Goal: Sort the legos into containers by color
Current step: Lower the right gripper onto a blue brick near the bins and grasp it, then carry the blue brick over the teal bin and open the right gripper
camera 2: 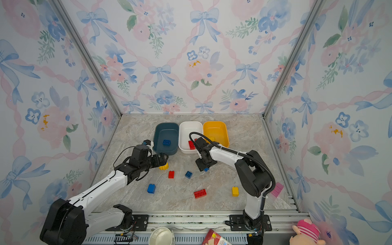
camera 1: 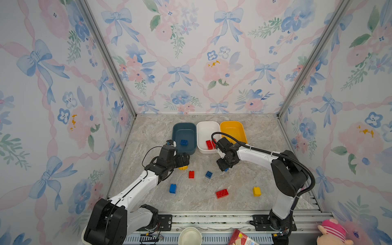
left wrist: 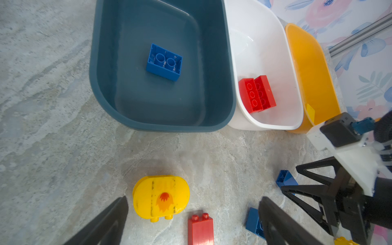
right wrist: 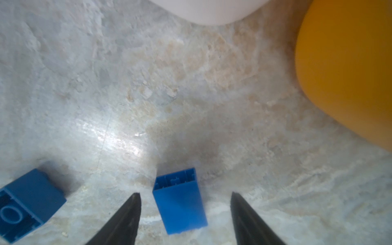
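Three containers stand in a row at the back: a dark blue tub (camera 1: 182, 131) holding a blue brick (camera 1: 184, 142), a white tub (camera 1: 206, 130) holding red bricks (camera 1: 209, 144), and a yellow tub (camera 1: 232, 129). My left gripper (left wrist: 194, 198) is open well above the table, with the rounded yellow piece (left wrist: 161, 197) between its fingers, close to one of them. My right gripper (right wrist: 185, 193) is open, and a blue brick (right wrist: 180, 201) lies between its fingers with a gap on each side. Loose legos on the table: red (camera 1: 191, 174), blue (camera 1: 209, 174), blue (camera 1: 172, 188), red (camera 1: 221, 193), yellow (camera 1: 256, 191).
A paper cup (camera 1: 190, 236), a red packet (camera 1: 241, 237) and a pink plush toy (camera 1: 333, 232) sit along the front rail. A pink object (camera 2: 276, 189) lies at the table's right edge behind the right arm. Flowered walls close in three sides.
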